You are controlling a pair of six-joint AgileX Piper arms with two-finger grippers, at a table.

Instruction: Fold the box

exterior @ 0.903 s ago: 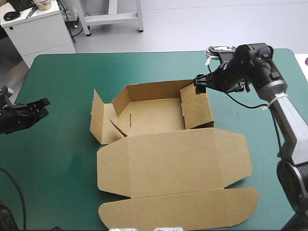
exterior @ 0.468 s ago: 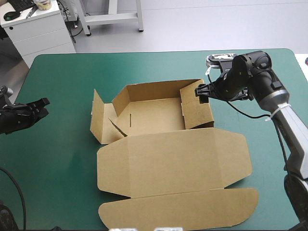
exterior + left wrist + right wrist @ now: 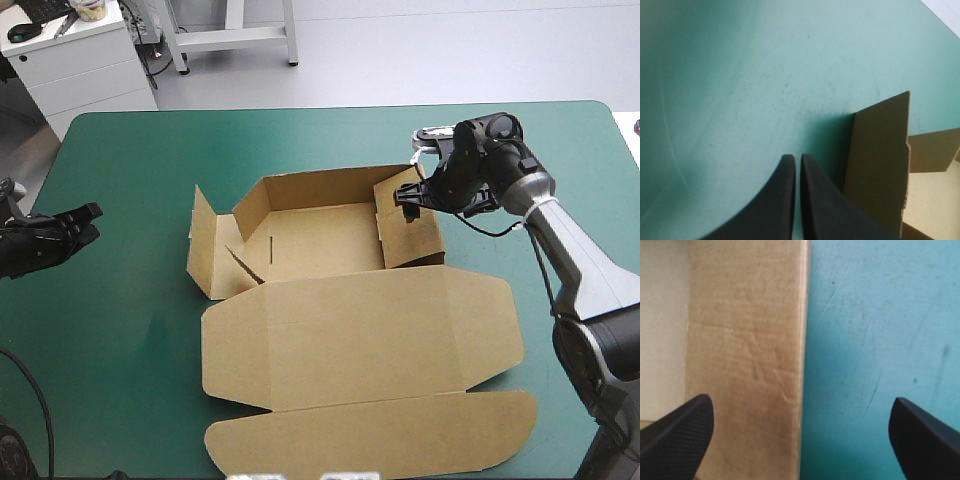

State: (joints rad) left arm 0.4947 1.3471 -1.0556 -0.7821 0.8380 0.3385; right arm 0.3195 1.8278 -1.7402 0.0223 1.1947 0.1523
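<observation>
Evidently the right side wall [image 3: 412, 232] of the box [image 3: 320, 240] is the step in hand. The brown sheet sits at the middle of the counter [image 3: 130, 150], with its back wall [image 3: 310, 188] and right side wall raised, the left flap [image 3: 203, 250] splayed outward and the lid [image 3: 360, 340] flat toward the near edge.

To do it well, the right arm should probably come down squarely over the wall's top edge, pinch near mid-length so the board does not twist, then fold along the crease rather than drag the whole box.

The right jaws stand wide apart and hold nothing. Their black fingers [image 3: 675, 435] straddle that top edge [image 3: 802, 340], one over the board, one over the teal-green cover [image 3: 870, 340]. Whether either touches cannot be told.

The left jaws are pressed together and empty, over bare cover near the counter's left edge, the left flap ahead of them.
</observation>
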